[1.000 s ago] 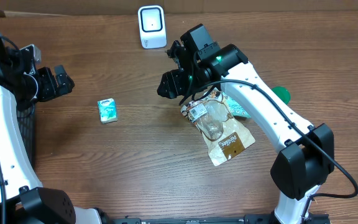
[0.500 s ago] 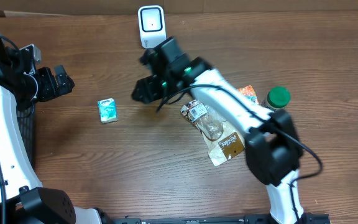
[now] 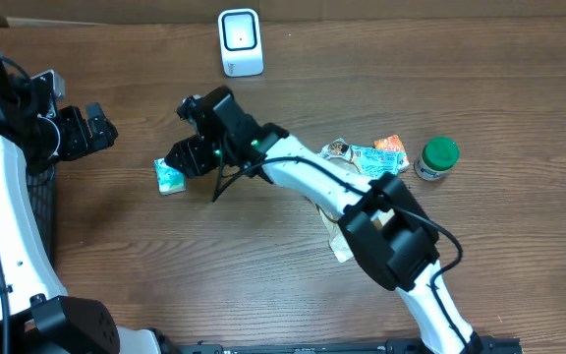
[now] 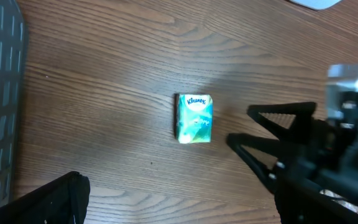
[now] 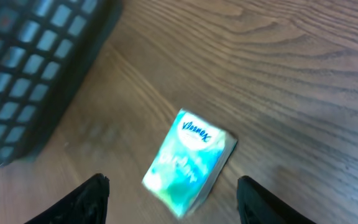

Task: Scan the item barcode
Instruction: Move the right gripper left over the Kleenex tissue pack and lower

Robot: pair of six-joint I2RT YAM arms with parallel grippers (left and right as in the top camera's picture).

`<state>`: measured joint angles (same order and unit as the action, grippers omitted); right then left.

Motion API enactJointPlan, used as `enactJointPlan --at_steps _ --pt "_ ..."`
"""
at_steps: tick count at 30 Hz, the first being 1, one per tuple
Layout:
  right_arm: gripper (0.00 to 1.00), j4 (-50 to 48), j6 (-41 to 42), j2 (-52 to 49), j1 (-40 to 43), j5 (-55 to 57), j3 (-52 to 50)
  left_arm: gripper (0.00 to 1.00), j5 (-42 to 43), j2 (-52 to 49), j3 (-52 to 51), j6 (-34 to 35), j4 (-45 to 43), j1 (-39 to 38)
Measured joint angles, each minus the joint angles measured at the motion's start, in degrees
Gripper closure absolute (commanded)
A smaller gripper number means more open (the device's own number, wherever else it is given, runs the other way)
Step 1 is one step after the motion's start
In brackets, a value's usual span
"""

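As seen from overhead, noted black mesh basket point(image 3: 43, 185) at left edge of wooden table point(image 3: 263, 275). Logged left gripper point(image 3: 104, 126) just beside it, fingers spread fully apart, holding nothing. Found Kleenex tissue pack point(image 3: 169, 176) lying flat, left of centre, logo up. Recorded right gripper point(image 3: 177, 160) just right of pack, angled toward it, jaws parted, clamped on nothing. Marked white scanner point(image 3: 240, 42) upright at far edge, well apart from pack. Further right, listed brown pouch point(image 3: 345, 244) partly under right arm, snack packets point(image 3: 367, 155), green-lidded jar point(image 3: 437, 157).
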<state>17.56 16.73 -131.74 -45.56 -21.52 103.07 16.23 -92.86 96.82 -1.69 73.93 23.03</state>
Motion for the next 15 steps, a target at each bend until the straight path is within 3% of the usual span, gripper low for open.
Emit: enactJointPlan --at_steps 15 --pt "0.57 -5.46 3.67 -6.97 -3.34 8.46 0.0 0.0 0.0 0.0 0.0 0.0 0.0 0.0"
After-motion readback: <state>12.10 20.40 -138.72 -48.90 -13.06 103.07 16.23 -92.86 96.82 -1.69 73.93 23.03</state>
